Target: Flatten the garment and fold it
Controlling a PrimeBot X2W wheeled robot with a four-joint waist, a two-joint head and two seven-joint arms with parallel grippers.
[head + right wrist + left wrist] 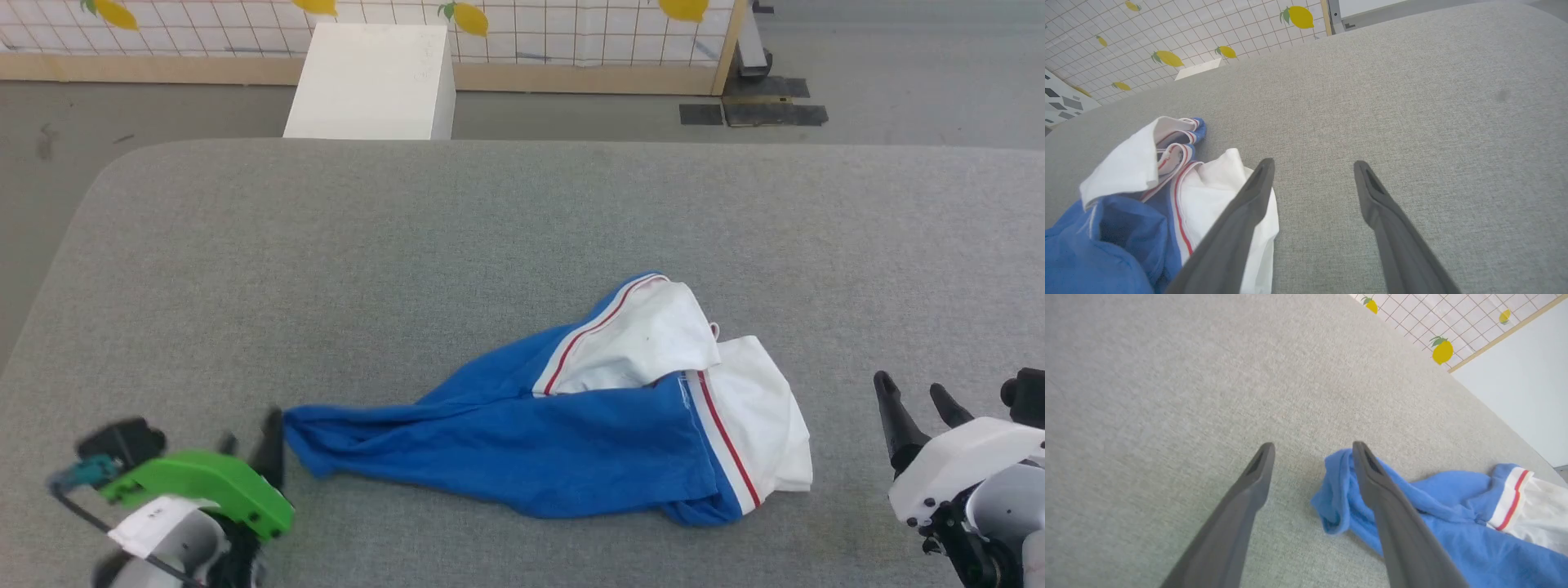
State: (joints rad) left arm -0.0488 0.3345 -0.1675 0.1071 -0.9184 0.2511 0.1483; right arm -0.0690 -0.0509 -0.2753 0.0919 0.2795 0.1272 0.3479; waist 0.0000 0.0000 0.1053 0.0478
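Near left: left pincer [249, 445] over the grey worktop [408, 245], fingers parted, gripping nothing, one fingertip just beside the blue tip of the garment [555, 441].
Near right: right pincer [910, 388], fingers parted, empty, apart from the cloth.
Between the two: garment crumpled on the worktop, blue body drawn to a point leftward, white sleeves with red-striped trim bunched rightward.
Beyond the far edge: white box [371, 82] on the floor, then tiled wall [531, 33] with lemon prints.

The head camera looks down and forward across the desk [522, 212] toward the lemon-tiled wall [571, 33]. Both wrist cameras sit low and close above it, sighting along their fingers [1392, 522] from opposite ends of the garment [571, 425], which all three share.
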